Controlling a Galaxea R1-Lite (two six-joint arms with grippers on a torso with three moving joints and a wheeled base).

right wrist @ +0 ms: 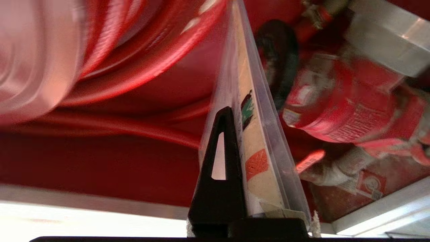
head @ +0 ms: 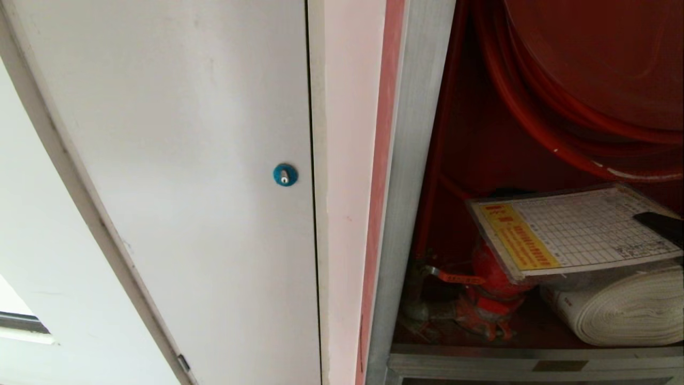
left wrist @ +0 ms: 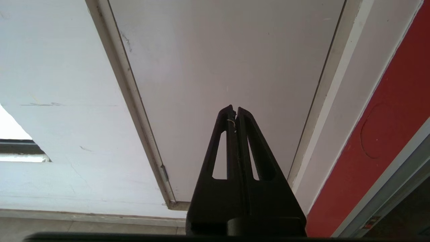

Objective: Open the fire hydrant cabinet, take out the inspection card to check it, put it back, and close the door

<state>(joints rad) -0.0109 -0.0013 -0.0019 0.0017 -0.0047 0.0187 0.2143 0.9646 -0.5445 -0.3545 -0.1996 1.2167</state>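
R pincer (right wrist: pixel 235 114) clamped tight on inspection card (head: pixel 582 230), inside fire hydrant cabinet (head: pixel 454 160), L pincer (left wrist: pixel 234 109) pressed together, idle

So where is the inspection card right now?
Head view, lower right: the inspection card is inside the fire hydrant cabinet, above the white rolled hose, clamped by the right gripper.

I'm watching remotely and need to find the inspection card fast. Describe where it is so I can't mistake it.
Find the open fire hydrant cabinet with its red interior, right of the white panel. Low inside, under the red hose reel and above the white rolled hose, the inspection card is held flat by the right end effector. It alone is a gridded white sheet with a yellow band.
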